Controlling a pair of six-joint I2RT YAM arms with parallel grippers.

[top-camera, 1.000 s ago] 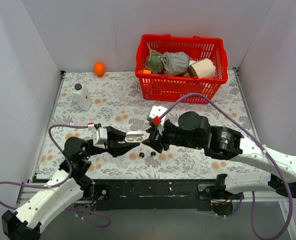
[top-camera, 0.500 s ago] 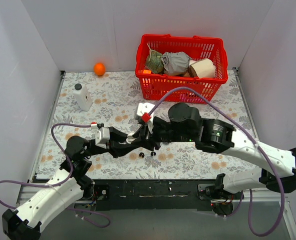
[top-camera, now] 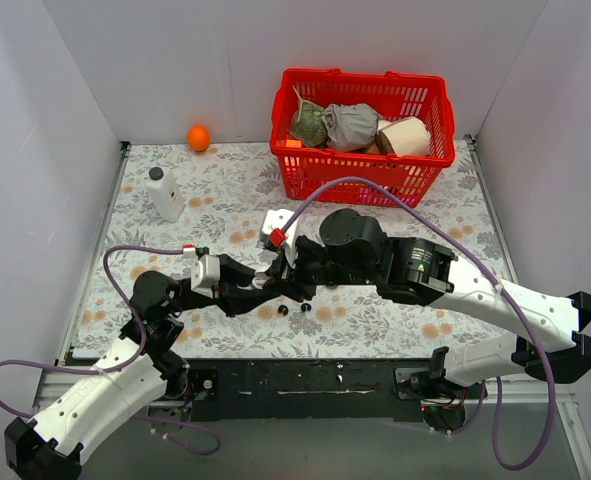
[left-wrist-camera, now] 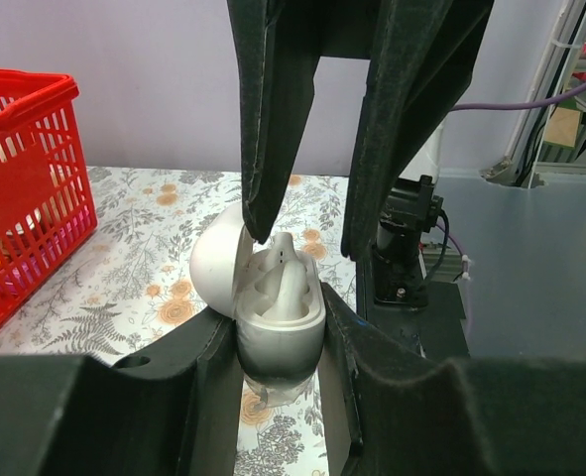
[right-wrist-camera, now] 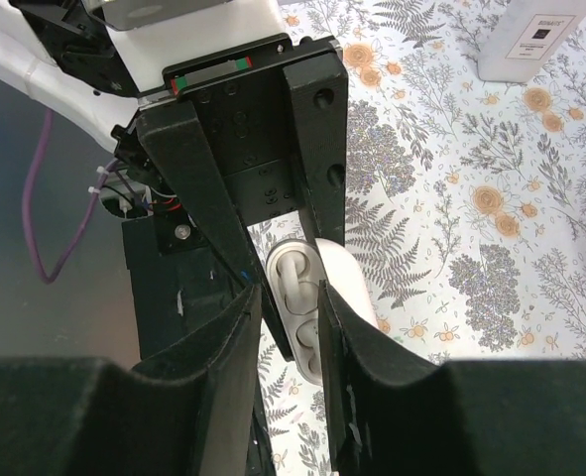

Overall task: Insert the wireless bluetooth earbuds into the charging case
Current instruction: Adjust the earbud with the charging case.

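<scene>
Left gripper (left-wrist-camera: pixel 279 345) is found clamped on the white charging case (left-wrist-camera: pixel 273 297), which is held with its lid open. Right gripper (right-wrist-camera: pixel 289 299) is positioned directly over the case with its jaws narrowly parted, one fingertip at the lid's edge. Two small black earbuds (top-camera: pixel 283 310) are noted lying side by side on the worktop (top-camera: pixel 225 200), just nearside of the case.

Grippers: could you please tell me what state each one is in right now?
Left gripper: closed on the open charging case.
Right gripper: open, jaws astride the case, holding nothing visible.
</scene>
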